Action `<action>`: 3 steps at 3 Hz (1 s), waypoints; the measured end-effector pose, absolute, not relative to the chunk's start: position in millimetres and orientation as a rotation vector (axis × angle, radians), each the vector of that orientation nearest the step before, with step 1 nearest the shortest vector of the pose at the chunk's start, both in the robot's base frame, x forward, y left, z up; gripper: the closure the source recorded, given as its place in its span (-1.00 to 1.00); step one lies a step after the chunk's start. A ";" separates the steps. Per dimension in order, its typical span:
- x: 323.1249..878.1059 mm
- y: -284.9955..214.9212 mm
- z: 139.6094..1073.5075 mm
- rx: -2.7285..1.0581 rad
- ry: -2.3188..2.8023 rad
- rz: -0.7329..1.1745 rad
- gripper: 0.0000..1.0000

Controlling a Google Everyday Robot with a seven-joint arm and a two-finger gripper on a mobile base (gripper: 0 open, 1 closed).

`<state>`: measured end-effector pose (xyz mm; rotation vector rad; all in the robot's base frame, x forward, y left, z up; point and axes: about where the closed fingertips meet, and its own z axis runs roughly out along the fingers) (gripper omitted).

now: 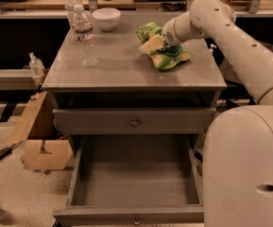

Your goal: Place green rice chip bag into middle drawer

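text: none legible | green rice chip bag [171, 58]: lettering unreadable | hand [151, 45]: at the bag

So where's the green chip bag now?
In the camera view, the green rice chip bag lies back right on the cabinet top, right of the white bowl, with the gripper at it.
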<state>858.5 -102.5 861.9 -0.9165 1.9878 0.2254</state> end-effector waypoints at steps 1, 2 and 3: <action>859.0 -100.1 858.3 -0.919 1.991 0.230 0.12; 859.3 -98.1 855.7 -0.922 1.993 0.233 0.59; 859.5 -96.8 854.4 -0.924 1.994 0.235 0.99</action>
